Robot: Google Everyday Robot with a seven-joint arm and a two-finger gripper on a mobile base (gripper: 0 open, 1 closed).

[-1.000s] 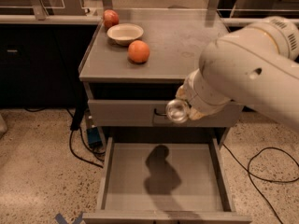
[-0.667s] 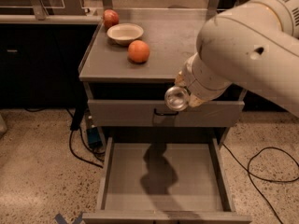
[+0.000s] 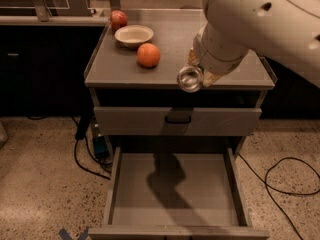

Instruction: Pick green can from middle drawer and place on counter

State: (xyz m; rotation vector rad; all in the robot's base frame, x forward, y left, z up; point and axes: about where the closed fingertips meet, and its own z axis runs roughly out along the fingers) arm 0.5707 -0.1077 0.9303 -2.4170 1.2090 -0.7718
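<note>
My gripper [image 3: 200,70], mostly hidden under the arm, clamps the green can [image 3: 190,78] at the front edge of the counter [image 3: 175,36]; I see only its silver end.

Tally. Desk [image 3: 225,49]: one. On it: one orange [image 3: 148,55], one red apple [image 3: 118,20], one pale bowl [image 3: 133,35]. Green can [image 3: 190,79]: one, silver end showing, gripped by the one claw [image 3: 198,75] over the desk's front edge. Drawers: two, one open middle drawer [image 3: 210,194] and one shut drawer front [image 3: 130,121] with one black handle [image 3: 178,117].
</note>
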